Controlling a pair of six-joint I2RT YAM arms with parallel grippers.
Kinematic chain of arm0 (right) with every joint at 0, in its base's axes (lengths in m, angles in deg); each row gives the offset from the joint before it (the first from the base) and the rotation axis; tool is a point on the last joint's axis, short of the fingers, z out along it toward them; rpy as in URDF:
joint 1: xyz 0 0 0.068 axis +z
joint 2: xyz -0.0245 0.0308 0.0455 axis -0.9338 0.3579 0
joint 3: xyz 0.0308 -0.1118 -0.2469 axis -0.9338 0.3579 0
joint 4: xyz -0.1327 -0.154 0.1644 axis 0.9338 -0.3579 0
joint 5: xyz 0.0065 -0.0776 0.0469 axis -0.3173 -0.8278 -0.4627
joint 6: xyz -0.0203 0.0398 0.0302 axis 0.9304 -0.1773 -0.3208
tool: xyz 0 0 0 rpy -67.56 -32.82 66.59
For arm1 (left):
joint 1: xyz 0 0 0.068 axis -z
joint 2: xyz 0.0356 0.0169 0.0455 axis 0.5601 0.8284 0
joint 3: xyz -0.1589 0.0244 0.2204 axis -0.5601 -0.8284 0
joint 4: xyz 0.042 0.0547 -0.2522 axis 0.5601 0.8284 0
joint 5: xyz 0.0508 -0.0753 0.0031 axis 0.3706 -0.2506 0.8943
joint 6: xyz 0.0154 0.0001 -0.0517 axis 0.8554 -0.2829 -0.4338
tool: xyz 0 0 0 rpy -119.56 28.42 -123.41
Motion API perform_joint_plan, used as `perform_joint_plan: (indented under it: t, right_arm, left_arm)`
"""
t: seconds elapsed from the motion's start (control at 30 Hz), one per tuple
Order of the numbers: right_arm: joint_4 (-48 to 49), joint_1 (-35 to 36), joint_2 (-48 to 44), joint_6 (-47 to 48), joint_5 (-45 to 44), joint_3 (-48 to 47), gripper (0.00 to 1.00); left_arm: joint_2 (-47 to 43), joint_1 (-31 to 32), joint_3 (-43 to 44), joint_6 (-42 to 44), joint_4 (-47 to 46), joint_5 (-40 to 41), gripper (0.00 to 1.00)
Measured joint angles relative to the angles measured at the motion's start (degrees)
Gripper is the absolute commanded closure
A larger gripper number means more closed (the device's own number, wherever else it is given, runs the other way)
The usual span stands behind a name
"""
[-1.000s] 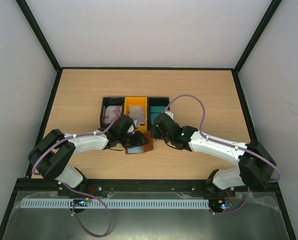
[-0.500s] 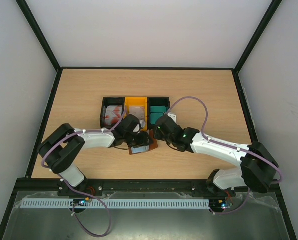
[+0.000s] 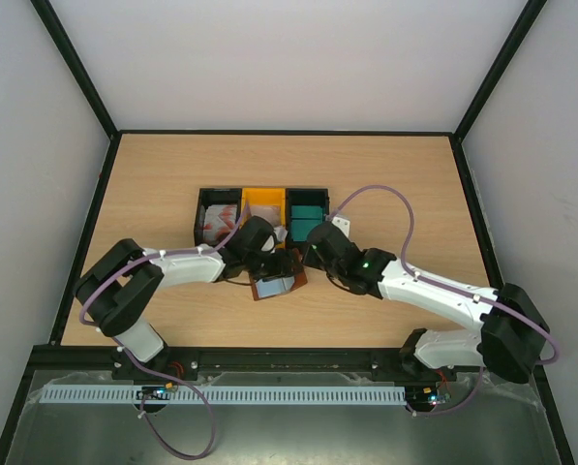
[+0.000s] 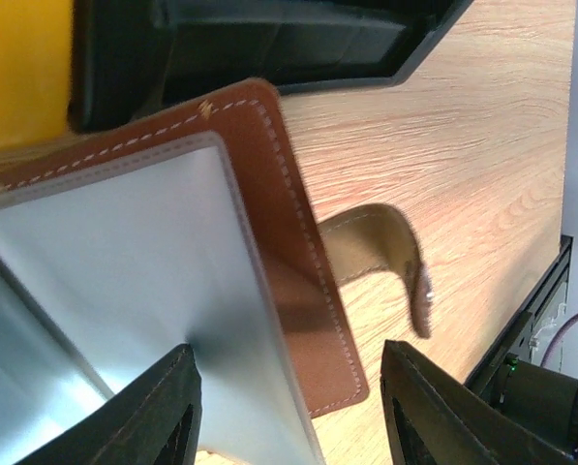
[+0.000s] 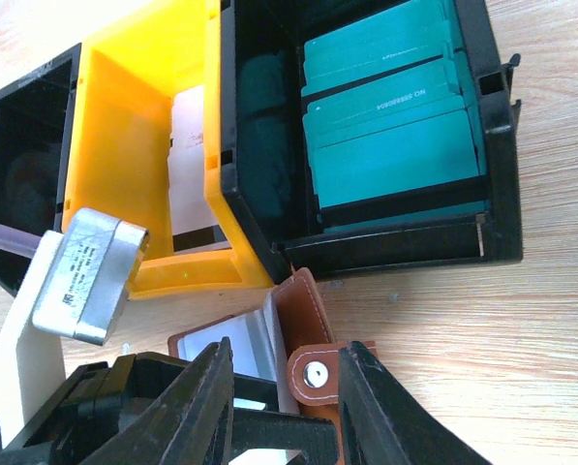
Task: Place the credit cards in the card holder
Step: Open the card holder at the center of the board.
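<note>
Our left arm (image 3: 177, 268) and right arm (image 3: 434, 291) wear white shells between black joints; a purple cable (image 3: 406, 209) loops along each. A green light (image 3: 365, 260) glows on the right one. Fingers (image 4: 153, 412) are matte black.

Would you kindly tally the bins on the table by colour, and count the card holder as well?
Black bins: 2
Yellow bin: 1
Brown card holder: 1
Total: 4
</note>
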Motion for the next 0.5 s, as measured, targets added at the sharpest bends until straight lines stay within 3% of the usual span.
perform_joint_plan:
  t: [0.2, 0.5]
  right_arm:
    - [-0.8, 0.0, -0.8, -0.5, -2.1, 0.1, 0.7]
    - [-1.3, 0.0, -2.4, -1.3, -3.8, 1.4, 0.7]
  left_arm:
    - [1.4, 0.2, 3.5, 1.5, 0.5, -0.1, 0.48]
    - [7.9, 0.4, 9.1, 5.1, 5.9, 1.9, 0.6]
